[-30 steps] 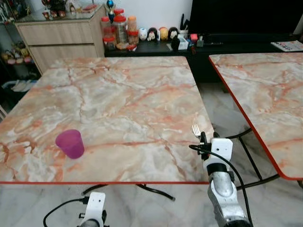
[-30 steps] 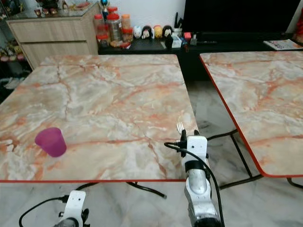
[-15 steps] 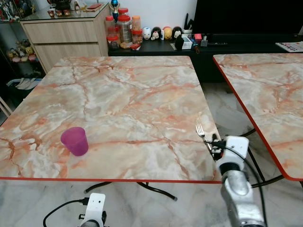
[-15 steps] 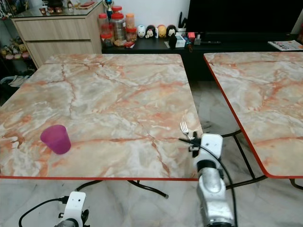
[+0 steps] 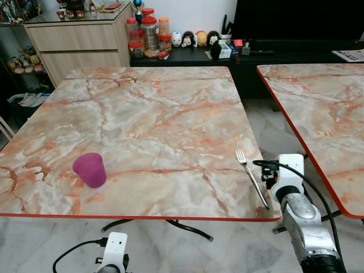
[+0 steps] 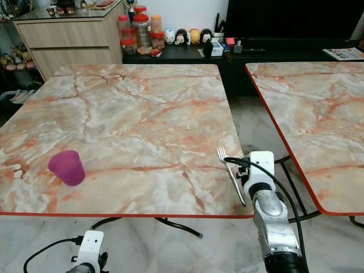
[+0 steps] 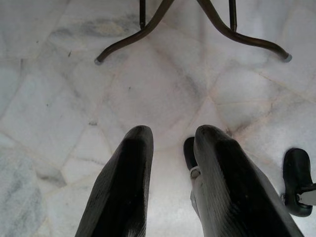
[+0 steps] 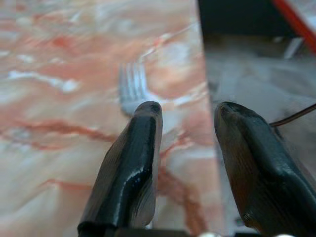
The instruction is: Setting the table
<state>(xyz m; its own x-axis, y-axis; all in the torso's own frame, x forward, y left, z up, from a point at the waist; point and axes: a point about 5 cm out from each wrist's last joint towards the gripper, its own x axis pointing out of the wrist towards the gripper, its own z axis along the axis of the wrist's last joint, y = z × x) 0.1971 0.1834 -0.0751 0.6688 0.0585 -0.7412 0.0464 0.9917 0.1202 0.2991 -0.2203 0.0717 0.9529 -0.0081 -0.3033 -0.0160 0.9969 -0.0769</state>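
Fork (image 5: 252,176) still flat at table (image 5: 148,114) right edge near front corner as place setting; right claw (image 8: 185,148) open, empty, beside it. Left claw (image 7: 170,163) idle, slightly parted, empty. Cup (image 5: 89,169) front left.

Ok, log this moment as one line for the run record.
task: setting table | fork: flat on table near right edge | right gripper: open, beside fork | cup: upright, front left | left gripper: open, idle over floor

The silver, jointed metal right arm (image 5: 304,227) is carrying a white boxy wrist housing (image 5: 290,168) with a looping black cable (image 5: 310,190); glossy black tapered fingers (image 8: 131,177) are showing scuffs.
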